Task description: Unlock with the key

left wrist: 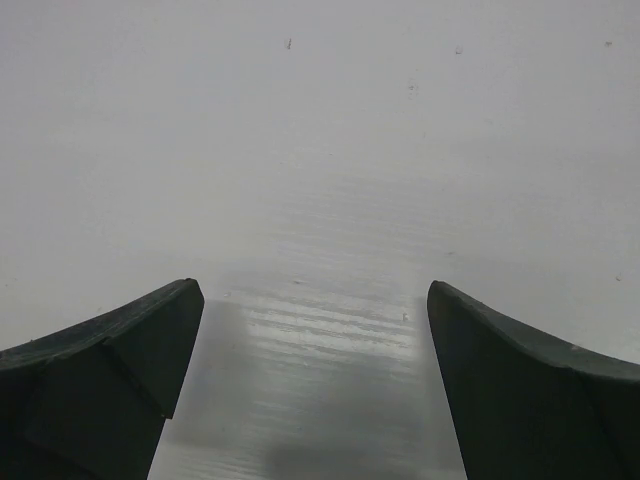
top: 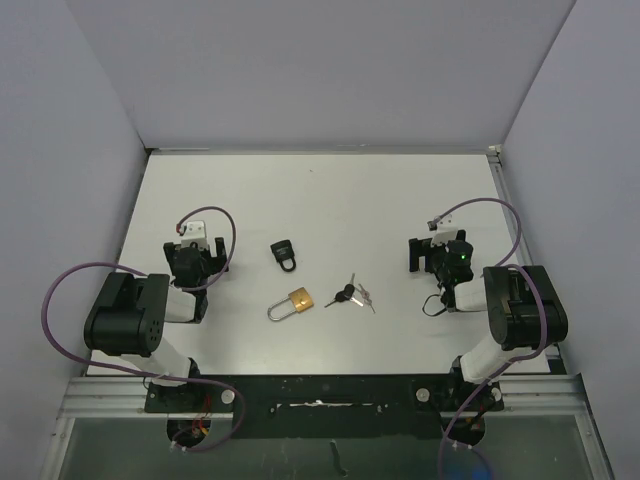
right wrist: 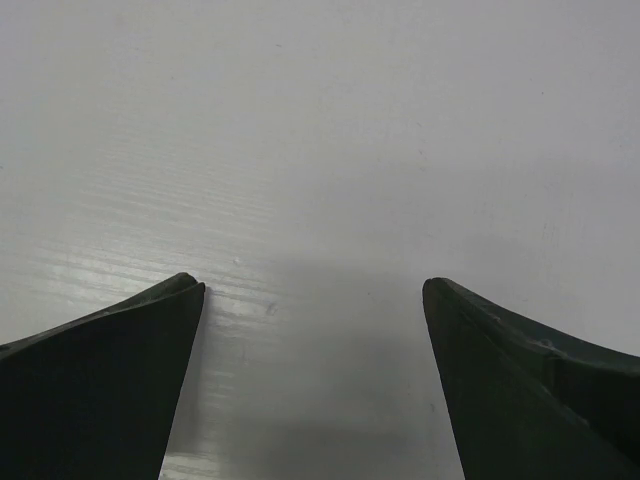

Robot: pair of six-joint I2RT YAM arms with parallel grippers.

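Left gripper [left wrist: 312,290]: jaws wide, holding nothing, over the bare table [top: 330,190]. Right gripper [right wrist: 312,288]: jaws wide, empty. The brass padlock [top: 295,301] lies flat between the two arms. The keys [top: 347,294] lie just beside it at 3 o'clock, apart from it. A black lock [top: 284,255] lies at its 12 o'clock.

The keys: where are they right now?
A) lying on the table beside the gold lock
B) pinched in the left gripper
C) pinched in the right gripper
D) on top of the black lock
A. The keys lie flat on the table next to the gold lock, while the left gripper and right gripper are both open with nothing between their fingers.
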